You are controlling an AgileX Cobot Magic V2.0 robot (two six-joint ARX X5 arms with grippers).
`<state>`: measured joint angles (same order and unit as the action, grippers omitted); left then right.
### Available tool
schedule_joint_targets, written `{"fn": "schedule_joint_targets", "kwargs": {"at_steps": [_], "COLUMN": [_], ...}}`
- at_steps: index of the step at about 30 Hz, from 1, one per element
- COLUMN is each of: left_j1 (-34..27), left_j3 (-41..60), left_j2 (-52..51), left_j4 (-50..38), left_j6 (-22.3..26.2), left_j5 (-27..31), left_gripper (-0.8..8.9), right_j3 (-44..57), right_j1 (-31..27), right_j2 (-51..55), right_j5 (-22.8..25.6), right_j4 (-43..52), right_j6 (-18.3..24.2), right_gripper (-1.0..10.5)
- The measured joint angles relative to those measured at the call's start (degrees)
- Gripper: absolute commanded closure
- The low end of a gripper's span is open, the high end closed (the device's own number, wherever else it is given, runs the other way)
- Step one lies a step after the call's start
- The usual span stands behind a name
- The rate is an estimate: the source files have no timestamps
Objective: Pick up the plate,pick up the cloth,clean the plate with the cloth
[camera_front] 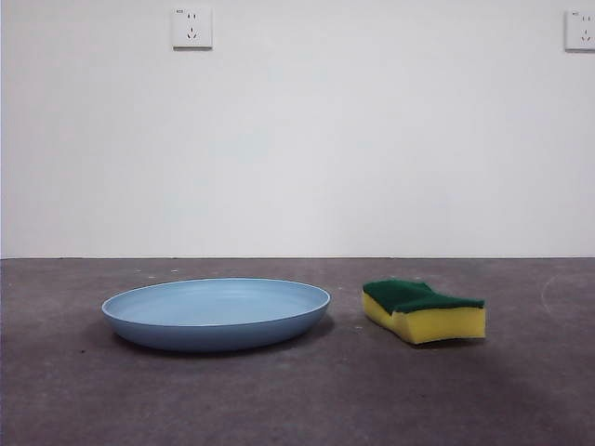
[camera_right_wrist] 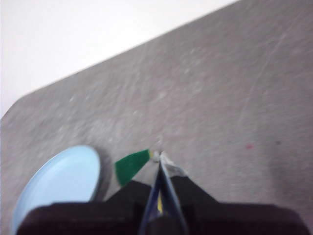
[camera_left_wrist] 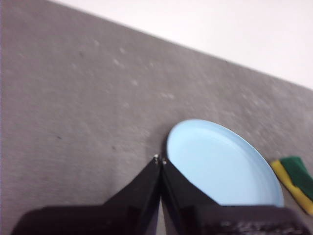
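We see the light-blue plate (camera_front: 216, 313) lying flat near the counter's (camera_front: 297, 400) middle, the sponge (camera_front: 424, 311) just beside it, apart, toward the right edge. Both the left gripper (camera_left_wrist: 160, 160) and right gripper (camera_right_wrist: 159, 156) hover above with jaws pressed together, holding nothing.

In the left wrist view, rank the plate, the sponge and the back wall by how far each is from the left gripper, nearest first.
1. Plate: just beside the left gripper, whose jaws are shut, apart from it.
2. Sponge: just past the plate's right rim.
3. Back wall: past the table's far edge.
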<state>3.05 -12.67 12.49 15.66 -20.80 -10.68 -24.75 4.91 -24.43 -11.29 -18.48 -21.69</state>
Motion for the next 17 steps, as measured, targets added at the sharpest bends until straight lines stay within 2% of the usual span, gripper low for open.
{"fn": "schedule_joint_targets", "kwargs": {"at_steps": [4,7,14,15,17], "left_j1": [0.0,0.0,0.0,0.0,0.0], "left_j3": [-5.2,-9.8,-22.4,-23.8,-26.6], "left_j2": [7.9,14.2,29.2,30.7,33.8], "left_j4": [1.1,3.6,15.1,16.7,19.9], "left_j6": [0.0,0.8,8.5,9.6,11.8], "left_j5": [-4.8,-8.7,-13.7,-13.8,-14.2], "left_gripper": [8.2,8.2,8.18,8.17,8.08], "right_j3": [-8.6,-15.1,-26.9,-27.6,-28.2], "right_j1": [0.0,0.0,0.0,0.0,0.0], "right_j2": [-8.9,-15.6,-29.8,-31.1,-33.5], "right_j5": [-4.1,-5.2,-5.2,-5.2,-5.2], "right_j4": [-5.6,-11.6,-27.8,-28.7,-29.1], "right_j6": [3.7,8.0,17.2,17.9,18.8], "right_gripper": [9.5,9.5,9.4,9.1,7.6]}}
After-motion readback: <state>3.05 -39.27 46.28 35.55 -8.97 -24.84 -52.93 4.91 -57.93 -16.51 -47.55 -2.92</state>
